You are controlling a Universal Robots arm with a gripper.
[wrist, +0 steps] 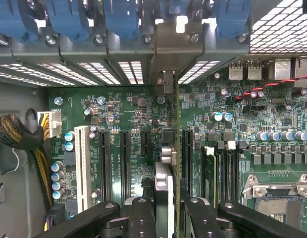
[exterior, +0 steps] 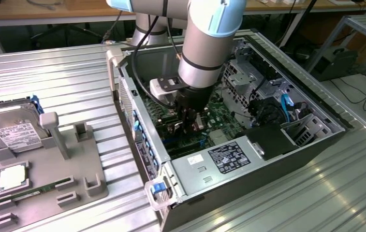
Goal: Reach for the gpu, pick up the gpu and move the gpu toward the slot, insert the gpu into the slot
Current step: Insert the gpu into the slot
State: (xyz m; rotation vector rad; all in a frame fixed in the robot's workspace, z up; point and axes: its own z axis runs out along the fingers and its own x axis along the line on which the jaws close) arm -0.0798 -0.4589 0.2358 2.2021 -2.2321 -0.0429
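The arm reaches down into an open computer case [exterior: 286, 145] of grey sheet metal that lies on a ribbed aluminium tabletop [exterior: 53, 82]. The arm's lower segment is a smooth silver cylinder with a pale blue joint cap; below it sits a black wrist section.

In the wrist view the pincer [wrist: 169, 208] shows two black, matte fingers [wrist: 142, 218] with bolted linkages. They are closed at a narrow gap on the gpu [wrist: 166, 193], which is seen edge-on: a thin card standing on its edge between the fingers, with a silver metal part on one face and a slim green board edge running toward the case's rear wall. In the exterior view the card is a dark shape under the wrist, inside the case over the motherboard [wrist: 119, 114].

The motherboard is green, densely populated with small silver capacitors and black chips. Several long, narrow black connector strips run parallel to the card, plus one white strip [wrist: 83, 166]. The slot beneath the card is hidden by it; whether the card is seated cannot be told. A square silver processor socket [wrist: 280, 196] lies to one side.

On the tabletop, at the exterior view's left, a grey moulded holder [exterior: 73, 164] carries a silver hard drive [exterior: 12, 130].
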